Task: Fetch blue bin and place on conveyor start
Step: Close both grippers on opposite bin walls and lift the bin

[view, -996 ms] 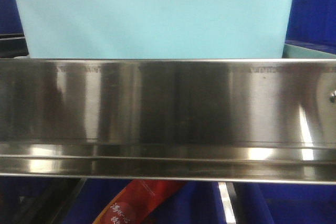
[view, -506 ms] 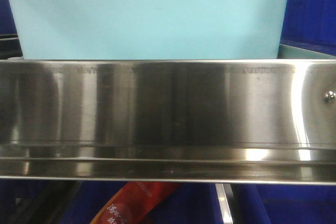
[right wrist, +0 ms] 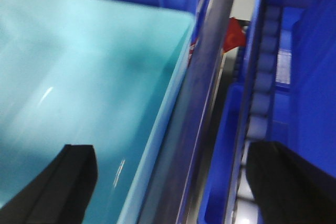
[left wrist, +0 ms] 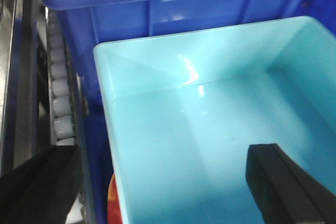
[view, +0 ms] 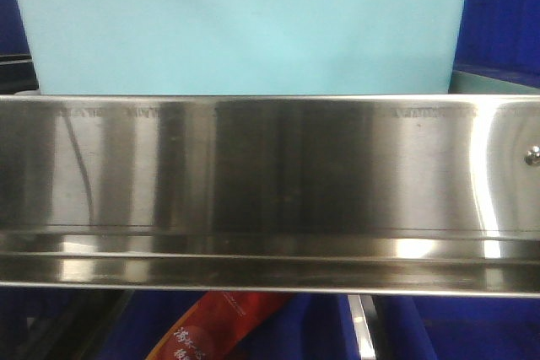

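Left gripper (left wrist: 165,153): 2 black fingers in view, spread wide, nothing clamped. One finger hangs outside the left wall of the blue bin (left wrist: 210,129), over a roller track (left wrist: 60,93). The other hangs over the bin's inside. The jaws therefore straddle that wall. Contact with the wall: cannot tell.

Right gripper (right wrist: 170,148): 2 black fingers, also spread wide, holding nothing. One is over the bin's pale floor, the other over a second roller track (right wrist: 262,77) on the far side of the bin's rim. Contact: cannot tell; this view is blurred.

Count, task thing: 1 blue bin, pale turquoise, plain smooth walls, nothing visible inside. From the front camera it sits level on the shelf directly behind the steel rail (view: 270,174), which hides its bottom edge.

Count, other things:
- 1 steel rail, brushed and shiny, running across the full width of the front view.
- 1 screw head (view: 532,155) at the rail's right end.
- 1 red packet (view: 219,326) with printed characters, below the rail on the lower level.
- 2 roller tracks of pale rollers, one on each side of the bin.
- Dark blue bin (left wrist: 184,3): 1 clearly directly behind the pale bin. More dark blue plastic appears to either side and below the rail; total number cannot be told.

Surface and room: metal shelving. Nothing of the room beyond the shelf shows.
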Robot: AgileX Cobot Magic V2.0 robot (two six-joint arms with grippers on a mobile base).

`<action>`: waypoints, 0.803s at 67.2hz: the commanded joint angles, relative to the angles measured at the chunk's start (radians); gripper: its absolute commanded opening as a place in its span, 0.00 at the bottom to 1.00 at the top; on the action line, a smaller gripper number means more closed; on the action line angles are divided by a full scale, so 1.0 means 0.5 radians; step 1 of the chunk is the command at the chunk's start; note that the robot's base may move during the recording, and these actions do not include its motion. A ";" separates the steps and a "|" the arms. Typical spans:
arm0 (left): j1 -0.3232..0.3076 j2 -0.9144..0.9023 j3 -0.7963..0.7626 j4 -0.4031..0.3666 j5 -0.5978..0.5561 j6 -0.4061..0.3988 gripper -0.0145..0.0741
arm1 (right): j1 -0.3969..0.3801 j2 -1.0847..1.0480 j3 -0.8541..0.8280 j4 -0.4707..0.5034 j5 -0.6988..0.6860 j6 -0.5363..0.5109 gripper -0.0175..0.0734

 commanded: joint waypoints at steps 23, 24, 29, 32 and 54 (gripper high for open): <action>0.089 0.648 -0.349 0.025 0.306 -0.019 0.76 | 0.064 0.558 -0.323 -0.033 0.178 0.082 0.70; 0.089 0.662 -0.349 0.025 0.306 -0.019 0.76 | 0.069 0.581 -0.323 -0.033 0.178 0.087 0.70; 0.089 0.732 -0.349 0.029 0.311 -0.019 0.76 | 0.090 0.661 -0.323 -0.033 0.144 0.093 0.70; 0.089 0.768 -0.349 0.033 0.311 -0.019 0.76 | 0.104 0.706 -0.323 -0.033 0.125 0.098 0.70; 0.089 0.914 -0.349 0.077 0.374 -0.019 0.73 | 0.105 0.905 -0.323 -0.029 0.104 0.125 0.63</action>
